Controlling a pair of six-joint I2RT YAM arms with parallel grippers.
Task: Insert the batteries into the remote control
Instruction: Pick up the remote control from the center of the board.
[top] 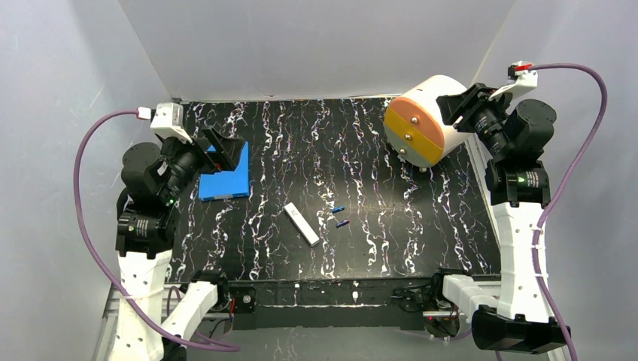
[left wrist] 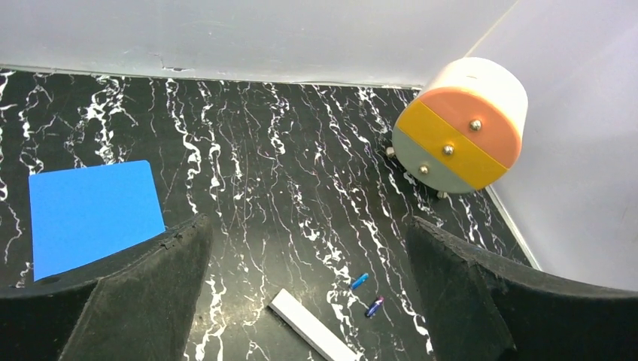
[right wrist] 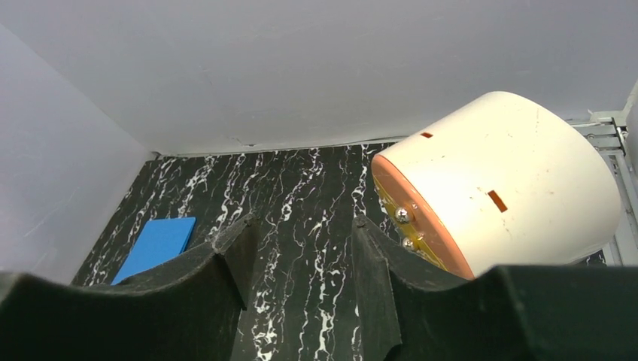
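The white remote control (top: 301, 223) lies slantwise near the table's middle; it also shows in the left wrist view (left wrist: 310, 335). Two small blue batteries lie just right of it, one (top: 338, 210) above the other (top: 343, 223); the left wrist view shows them too (left wrist: 360, 281) (left wrist: 374, 306). My left gripper (top: 226, 154) is open and empty, raised over the blue pad at the left. My right gripper (top: 457, 107) is open and empty, raised at the far right beside the drum. The remote and batteries are out of the right wrist view.
A flat blue pad (top: 224, 183) lies at the left under my left gripper. A large cream-and-orange drum (top: 421, 124) lies on its side at the back right, close to my right gripper. White walls enclose the black marbled table (top: 391, 241).
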